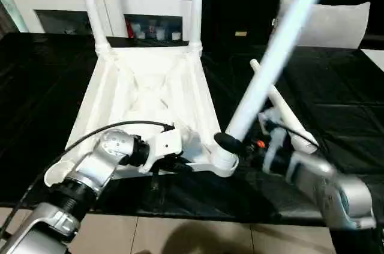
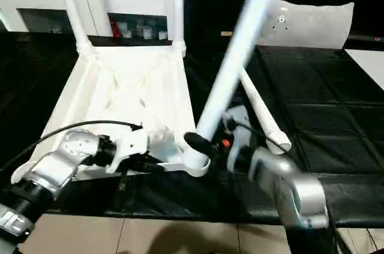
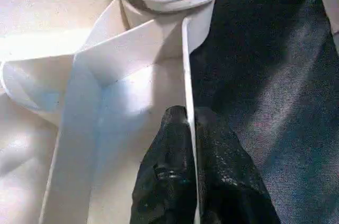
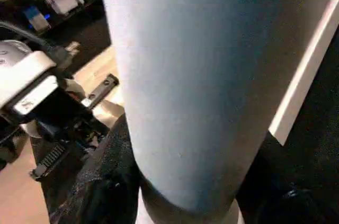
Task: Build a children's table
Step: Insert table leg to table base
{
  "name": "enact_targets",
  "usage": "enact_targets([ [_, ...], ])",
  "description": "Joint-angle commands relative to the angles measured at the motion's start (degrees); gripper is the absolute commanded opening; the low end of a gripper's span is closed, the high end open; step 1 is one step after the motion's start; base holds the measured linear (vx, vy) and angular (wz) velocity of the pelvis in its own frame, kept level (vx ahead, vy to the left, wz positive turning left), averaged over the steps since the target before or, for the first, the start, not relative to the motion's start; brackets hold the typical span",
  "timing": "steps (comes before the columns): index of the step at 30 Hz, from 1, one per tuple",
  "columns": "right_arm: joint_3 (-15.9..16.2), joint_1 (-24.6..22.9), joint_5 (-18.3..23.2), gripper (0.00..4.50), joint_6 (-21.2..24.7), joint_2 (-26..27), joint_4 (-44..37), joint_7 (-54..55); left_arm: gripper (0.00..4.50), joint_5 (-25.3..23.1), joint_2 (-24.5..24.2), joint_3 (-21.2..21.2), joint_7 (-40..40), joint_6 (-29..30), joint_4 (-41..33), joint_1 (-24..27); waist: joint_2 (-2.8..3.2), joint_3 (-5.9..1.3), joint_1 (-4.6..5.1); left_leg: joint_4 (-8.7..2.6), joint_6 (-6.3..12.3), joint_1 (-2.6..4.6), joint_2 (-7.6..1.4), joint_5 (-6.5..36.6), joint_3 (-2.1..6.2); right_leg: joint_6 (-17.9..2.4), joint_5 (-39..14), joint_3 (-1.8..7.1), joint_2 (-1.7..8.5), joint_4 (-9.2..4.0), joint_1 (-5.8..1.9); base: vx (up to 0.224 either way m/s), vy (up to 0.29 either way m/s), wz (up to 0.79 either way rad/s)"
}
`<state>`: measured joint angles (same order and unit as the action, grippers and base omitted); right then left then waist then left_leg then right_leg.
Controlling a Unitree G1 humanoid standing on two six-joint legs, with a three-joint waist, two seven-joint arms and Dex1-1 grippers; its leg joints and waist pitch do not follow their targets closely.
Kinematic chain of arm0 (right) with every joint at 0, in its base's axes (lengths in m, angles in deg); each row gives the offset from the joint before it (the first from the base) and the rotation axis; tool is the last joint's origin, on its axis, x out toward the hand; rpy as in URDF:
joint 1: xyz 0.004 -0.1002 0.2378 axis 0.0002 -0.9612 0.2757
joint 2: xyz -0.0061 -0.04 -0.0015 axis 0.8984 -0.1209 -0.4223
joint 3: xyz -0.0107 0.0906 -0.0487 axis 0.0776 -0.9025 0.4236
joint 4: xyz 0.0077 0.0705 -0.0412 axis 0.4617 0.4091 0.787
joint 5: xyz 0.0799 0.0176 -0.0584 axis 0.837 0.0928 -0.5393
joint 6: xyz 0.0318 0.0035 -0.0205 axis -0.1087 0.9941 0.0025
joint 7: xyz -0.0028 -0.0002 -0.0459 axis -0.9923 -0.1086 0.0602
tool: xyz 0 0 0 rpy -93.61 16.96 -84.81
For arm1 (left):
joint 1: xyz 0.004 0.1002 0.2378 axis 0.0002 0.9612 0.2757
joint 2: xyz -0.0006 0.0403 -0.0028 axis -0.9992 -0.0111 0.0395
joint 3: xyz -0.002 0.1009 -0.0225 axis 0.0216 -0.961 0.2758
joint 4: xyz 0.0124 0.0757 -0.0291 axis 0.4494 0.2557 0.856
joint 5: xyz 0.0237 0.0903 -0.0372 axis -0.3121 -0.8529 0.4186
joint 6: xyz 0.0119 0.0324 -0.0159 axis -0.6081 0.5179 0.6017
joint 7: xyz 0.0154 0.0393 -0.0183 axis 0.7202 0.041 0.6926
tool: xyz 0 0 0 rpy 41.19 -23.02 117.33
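The all-white plastic children's table point(image 1: 150, 95) lies upside down on the black-covered surface point(image 1: 336, 116), ribbed underside up, two tapered legs standing at its far corners. My left gripper point(image 3: 192, 128) pinches its near rim; my right gripper point(image 1: 240, 144) clamps a third leg point(image 1: 273, 65) at the near corner socket.

Loose leg point(image 1: 282, 111) beside right claw point(image 1: 235, 146)

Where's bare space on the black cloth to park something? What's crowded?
Free: black cloth left of the upturned table top, and the far-right stretch between the loose leg and the cushion. Crowded: the near edge, where the left gripper pinches the rim and the right gripper holds a leg at its socket.
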<state>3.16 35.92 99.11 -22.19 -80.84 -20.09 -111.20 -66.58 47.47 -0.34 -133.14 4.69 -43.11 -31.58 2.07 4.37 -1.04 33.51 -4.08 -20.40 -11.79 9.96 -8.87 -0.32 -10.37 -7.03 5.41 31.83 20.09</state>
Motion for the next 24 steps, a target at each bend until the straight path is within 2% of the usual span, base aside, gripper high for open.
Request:
enact_targets([
  [1, 2.02, -2.28, -3.31, 1.91, -1.37, -0.90, 2.05, -0.01, 0.00, -0.17, 0.66, 1.66, 1.66, -0.30, -0.05, -1.79, 1.03, -2.19, -2.11, -12.94, -4.09, -2.34, -5.39, 52.49, 0.43, -3.56, -16.70, 2.34, 0.48, 7.26, -4.03, -0.060, -0.029, 0.14],
  [2, 2.53, -3.01, -5.32, 1.91, -3.98, -0.85, 2.58, 0.85, 0.00, -0.29, 0.83, 1.82, 1.77, -0.34, 0.32, -1.99, -2.14, -2.79, -2.96, -9.49, -2.96, 1.24, -3.14, 43.56, -1.80, -1.18, -26.68, 6.32, 1.01, 4.73, -0.49, -0.015, -0.119, 0.24],
  [3, 2.57, -3.07, -5.56, 1.91, -4.32, -0.83, 2.67, 0.98, 0.00, -0.31, 0.84, 1.83, 1.76, -0.36, 0.38, -2.01, -2.74, -1.98, -2.26, -1.97, -4.39, 5.72, 0.40, 36.26, -1.66, 0.57, -48.14, 5.61, 2.83, -4.98, 5.81, -0.015, -0.119, 0.24],
  [4, 2.49, -3.11, -5.62, 1.91, -4.62, -0.71, 2.77, 1.08, 0.00, -0.33, 0.84, 1.82, 1.73, -0.40, 0.43, -2.03, -4.40, -1.84, -1.71, 7.08, -0.54, 6.16, 2.67, 15.52, -0.29, 1.72, -68.50, 7.35, 7.22, -10.07, 7.69, 0.044, -0.112, 0.03],
  [5, 1.54, -3.10, -5.34, 1.91, -5.67, 0.19, 3.21, 1.69, 0.00, -0.39, 0.85, 1.76, 1.53, -0.57, 0.57, -2.10, -2.93, -2.67, -2.57, 5.23, 0.76, 2.23, 2.89, 8.48, 1.96, 0.33, -64.08, 9.51, 8.15, -7.44, 2.71, 0.084, -0.024, -0.19],
  [6, 0.87, -2.91, -4.81, 1.91, -6.12, 0.84, 3.40, 2.02, 0.00, -0.47, 0.88, 1.79, 1.39, -0.69, 0.72, -2.13, -0.81, -4.20, -3.30, -2.21, -1.03, 0.43, 0.12, 8.60, 2.07, -2.57, -37.28, 6.65, 4.27, -2.96, -0.45, 0.084, -0.024, -0.19],
  [7, 0.34, -2.73, -4.24, 1.91, -6.38, 1.30, 3.33, 2.09, 0.00, -0.55, 0.91, 1.80, 1.35, -0.77, 0.78, -2.11, -0.98, -3.80, -2.75, -3.33, -1.61, 1.54, -0.90, 13.16, 1.91, -4.61, -28.01, 5.95, 2.19, -1.85, 1.00, 0.075, -0.005, 0.02],
  [8, -0.10, -2.48, -3.58, 1.91, -6.73, 1.69, 3.09, 1.94, 0.00, -0.76, 0.83, 1.65, 1.13, -1.00, 0.81, -2.02, -0.49, -4.64, -1.84, -3.83, -2.25, 1.96, -1.19, 16.15, 1.80, -9.31, -13.24, 5.96, 1.59, -0.21, 0.41, 0.000, 0.000, 0.00],
  [9, -0.17, -2.39, -3.43, 1.91, -6.79, 1.73, 3.03, 1.83, 0.00, -0.84, 0.79, 1.53, 1.01, -1.12, 0.84, -2.01, -0.95, -4.40, -1.23, -4.15, -1.61, 1.08, -0.78, 17.16, 1.44, -10.35, -11.25, 5.85, 1.47, -0.42, -0.26, 0.000, 0.000, 0.00],
  [10, -0.15, -2.17, -3.24, 1.91, -6.45, 1.62, 2.63, 1.79, 0.00, -0.90, 0.62, 1.31, 0.65, -1.34, 0.63, -1.83, -0.81, -3.95, -0.97, -4.40, -0.93, 1.23, -0.56, 22.01, 1.16, -10.21, -18.48, 5.58, 1.78, -1.38, -0.18, 0.000, 0.000, 0.00],
  [11, 0.09, -1.92, -3.28, 1.91, -6.10, 1.37, 2.34, 1.70, 0.00, -0.93, 0.50, 1.16, 0.37, -1.55, 0.53, -1.71, -0.79, -3.75, -0.62, -3.92, -0.93, 2.00, -0.13, 25.70, 0.93, -8.75, -27.23, 5.52, 2.30, -2.80, 0.59, 0.000, 0.000, 0.00],
  [12, 0.27, -1.85, -3.34, 1.91, -6.11, 1.22, 2.24, 1.65, 0.00, -0.96, 0.48, 1.12, 0.25, -1.64, 0.53, -1.68, -0.86, -3.68, -0.51, -3.78, -0.81, 1.93, -0.02, 26.06, 1.01, -7.16, -31.70, 5.52, 2.56, -3.43, 0.83, 0.000, 0.000, 0.00],
  [13, 1.16, -1.57, -4.13, 1.91, -5.70, 0.34, 2.11, 1.52, 0.00, -1.16, 0.32, 0.90, -0.15, -2.05, 0.40, -1.62, -1.01, -3.65, -0.45, -3.76, -0.69, 1.80, 0.03, 25.72, 1.03, -6.25, -33.24, 5.47, 2.57, -3.67, 0.86, 0.000, 0.000, 0.00],
  [14, 2.35, -1.19, -5.29, 1.91, -5.40, -0.78, 2.18, 1.22, 0.00, -1.33, 0.21, 0.73, -0.48, -2.42, 0.36, -1.65, -1.16, -3.68, -0.35, -3.88, -0.54, 1.42, 0.03, 24.71, 1.14, -5.06, -34.41, 5.44, 2.63, -3.75, 0.70, 0.000, 0.000, 0.00],
  [15, 3.41, -0.80, -6.30, 1.91, -5.22, -1.71, 2.35, 0.75, 0.00, -1.52, 0.17, 0.65, -0.82, -2.82, 0.35, -1.70, -1.08, -3.67, -0.40, -3.89, -0.53, 1.41, 0.00, 24.29, 1.17, -4.74, -34.63, 5.42, 2.63, -3.78, 0.75, 0.000, 0.000, 0.00],
  [16, 4.21, -0.39, -6.96, 1.91, -4.90, -2.38, 2.53, 0.29, 0.00, -1.65, 0.10, 0.58, -1.13, -3.16, 0.34, -1.79, -1.35, -3.71, -0.36, -3.91, -0.33, 1.20, 0.03, 23.15, 1.10, -4.30, -34.58, 5.48, 2.64, -3.83, 0.68, 0.000, 0.000, 0.00],
  [17, 4.51, -0.19, -7.38, 1.91, -4.93, -2.54, 2.75, -0.08, 0.00, -1.67, 0.07, 0.55, -1.29, -3.36, 0.40, -1.87, -1.21, -3.71, -0.39, -3.95, -0.20, 1.10, -0.02, 22.59, 1.04, -4.22, -34.45, 5.55, 2.63, -3.82, 0.75, 0.000, 0.000, 0.00],
  [18, 4.79, 0.37, -7.50, 1.91, -4.31, -2.72, 3.04, -0.45, 0.00, -1.73, -0.02, 0.44, -1.55, -3.61, 0.48, -2.05, -1.36, -3.72, -0.33, -3.95, -0.14, 1.11, -0.05, 22.39, 1.00, -4.35, -34.32, 5.56, 2.67, -3.83, 0.86, 0.000, 0.000, 0.00],
  [21, 6.10, 2.09, -8.08, 1.91, -2.63, -3.77, 4.07, -1.65, 0.00, -2.11, -0.37, -0.04, -2.16, -4.51, 0.89, -2.65, -1.22, -3.71, -0.24, -4.17, -0.27, 0.90, -0.19, 22.79, 1.21, -4.51, -33.66, 5.46, 2.61, -3.66, 0.69, 0.000, 0.000, 0.00],
  [22, 6.55, 2.58, -8.28, 1.91, -2.49, -4.12, 4.50, -2.04, 0.00, -2.25, -0.43, -0.17, -2.31, -4.74, 1.04, -2.81, -1.44, -3.68, -0.20, -4.18, -0.27, 0.85, -0.20, 22.95, 1.23, -4.55, -33.61, 5.45, 2.65, -3.59, 0.67, 0.000, 0.000, 0.00],
  [24, 7.64, 3.79, -8.76, 1.91, -2.56, -5.03, 5.62, -2.86, 0.00, -2.58, -0.53, -0.49, -2.68, -5.19, 1.36, -3.14, -1.28, -3.83, -0.16, -4.13, -0.20, 0.99, -0.23, 22.50, 1.09, -5.06, -32.60, 5.52, 2.71, -3.66, 0.72, 0.000, 0.000, 0.00],
])
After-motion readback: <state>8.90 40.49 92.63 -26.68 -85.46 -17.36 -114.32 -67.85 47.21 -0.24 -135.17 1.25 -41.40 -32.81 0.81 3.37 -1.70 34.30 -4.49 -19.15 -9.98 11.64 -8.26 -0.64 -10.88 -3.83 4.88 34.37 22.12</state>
